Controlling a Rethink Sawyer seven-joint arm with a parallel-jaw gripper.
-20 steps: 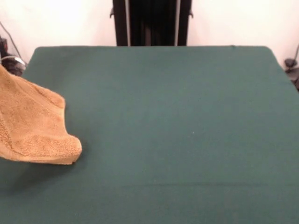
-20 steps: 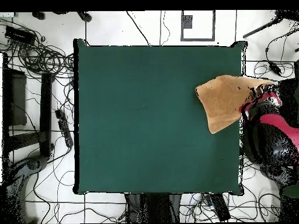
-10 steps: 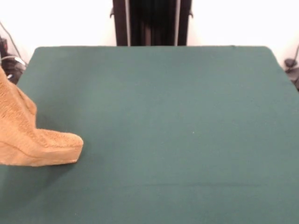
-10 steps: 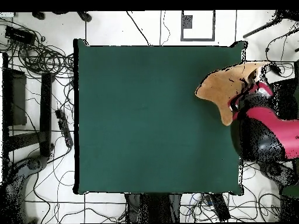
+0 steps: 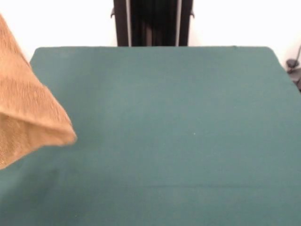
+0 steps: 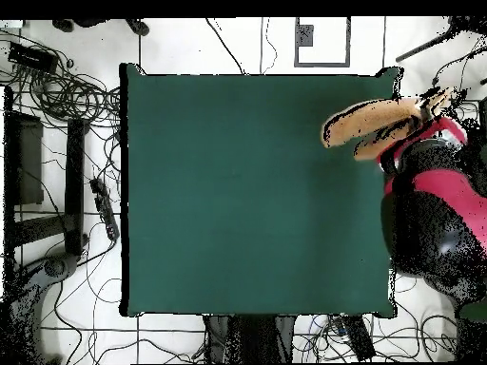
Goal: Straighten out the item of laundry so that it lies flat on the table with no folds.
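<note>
Hanging folded at table (image 5: 188,117) edge | one towel (image 5: 28,117) | one arm (image 6: 433,204)

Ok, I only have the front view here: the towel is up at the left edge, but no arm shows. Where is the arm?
Observer: Overhead, the red arm stands just off the table, beside the towel.
Operator: Is the towel spread out?
Observer: No. From above it is a narrow, bunched strip, partly over the table's corner area and partly past its edge.
Operator: Gripper open or shut?
Observer: I cannot tell. The gripper is hidden where the arm meets the towel.
</note>
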